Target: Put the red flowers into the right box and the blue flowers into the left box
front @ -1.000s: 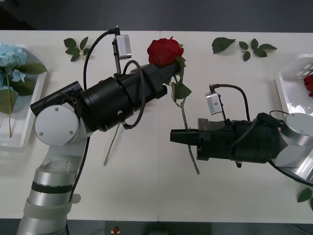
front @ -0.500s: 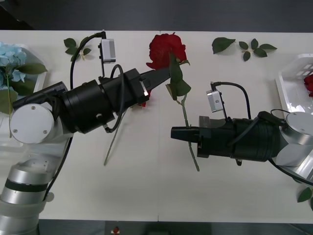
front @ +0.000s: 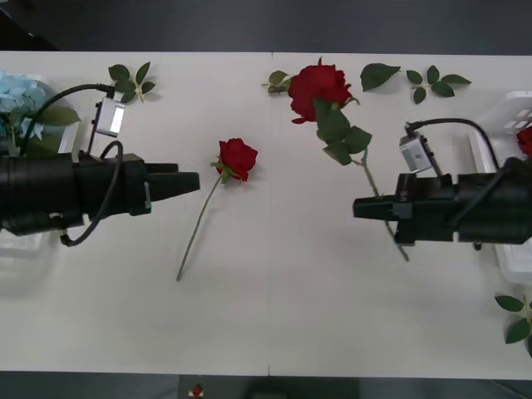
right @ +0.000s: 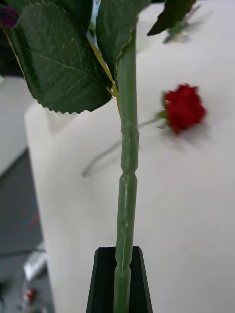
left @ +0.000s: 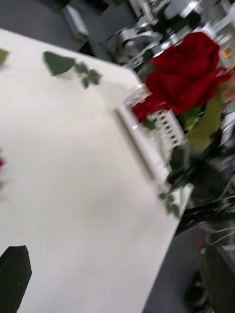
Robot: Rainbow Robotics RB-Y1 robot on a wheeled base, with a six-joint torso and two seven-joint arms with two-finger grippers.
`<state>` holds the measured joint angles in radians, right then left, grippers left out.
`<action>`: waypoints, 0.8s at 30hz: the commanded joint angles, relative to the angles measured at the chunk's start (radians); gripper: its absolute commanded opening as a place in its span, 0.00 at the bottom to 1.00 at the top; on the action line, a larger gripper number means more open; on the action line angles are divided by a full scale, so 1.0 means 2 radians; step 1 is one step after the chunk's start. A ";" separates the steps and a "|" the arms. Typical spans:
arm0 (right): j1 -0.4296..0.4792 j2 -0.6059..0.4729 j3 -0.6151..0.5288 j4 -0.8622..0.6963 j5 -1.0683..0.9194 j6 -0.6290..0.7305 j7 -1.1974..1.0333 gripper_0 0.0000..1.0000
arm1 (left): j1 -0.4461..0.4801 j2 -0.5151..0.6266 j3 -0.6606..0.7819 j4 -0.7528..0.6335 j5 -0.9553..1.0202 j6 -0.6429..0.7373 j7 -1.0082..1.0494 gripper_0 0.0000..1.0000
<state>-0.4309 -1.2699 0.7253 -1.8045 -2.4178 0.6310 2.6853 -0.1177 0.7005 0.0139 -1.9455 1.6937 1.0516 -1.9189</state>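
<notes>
Right gripper (front: 359,208) sits over the right half of the counter (front: 274,316), pointing toward the counter's middle, its black fingers closed on the green stem of a large red rose (front: 320,83). The wrist view confirms the clamp: the stem (right: 126,195) runs up from between the fingertips, with broad serrated leaves (right: 54,58) above. That rose's bloom lies toward the far edge of the counter, slightly right of centre, with its leaves just below the bloom and the stem angling down to the gripper. A second, smaller red rose (front: 238,158) lies flat on the counter near its middle, between the two grippers and touching neither; its thin stem trails toward the near edge. It shows also in the right wrist view (right: 183,108). Left gripper (front: 193,181) is over the left half of the counter, pointing toward the small rose, well apart from it and holding nothing; its fingers are wide apart. Blue flowers (front: 18,93) rest in the left box (front: 71,145) at the counter's left edge. The right box (front: 490,137) stands at the right edge, a red bloom (front: 525,140) showing in it. Loose green leaf sprigs (front: 129,79) lie along the far edge, with more at the near right corner (front: 517,320).
</notes>
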 commanded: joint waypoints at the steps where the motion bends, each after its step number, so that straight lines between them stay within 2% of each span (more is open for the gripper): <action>1: -0.022 -0.124 -0.001 -0.007 0.031 -0.010 -0.117 0.00 | -0.021 0.042 0.021 0.007 -0.043 0.038 -0.019 1.00; 5: -0.013 -0.204 0.004 0.013 0.048 -0.021 -0.171 0.00 | -0.061 0.042 0.021 0.062 -0.092 0.079 -0.012 1.00; 10: -0.011 -0.248 0.023 0.083 0.100 0.000 -0.214 0.00 | -0.128 0.004 0.018 0.127 -0.186 0.131 0.002 1.00; 15: -0.011 -0.246 0.028 0.164 0.145 0.016 -0.214 0.00 | -0.174 -0.058 0.016 0.161 -0.318 0.148 0.048 1.00; 19: -0.012 -0.232 0.035 0.226 0.181 0.014 -0.218 0.00 | -0.193 -0.116 0.007 0.161 -0.450 0.147 0.098 1.00; 24: -0.012 -0.193 0.036 0.303 0.191 0.011 -0.221 0.00 | -0.205 -0.166 -0.016 0.168 -0.554 0.141 0.146 1.00</action>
<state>-0.4436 -1.6997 0.8093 -1.2691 -2.0426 0.6604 2.2770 -0.5006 0.3914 0.0249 -1.6080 0.6472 1.3440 -1.6819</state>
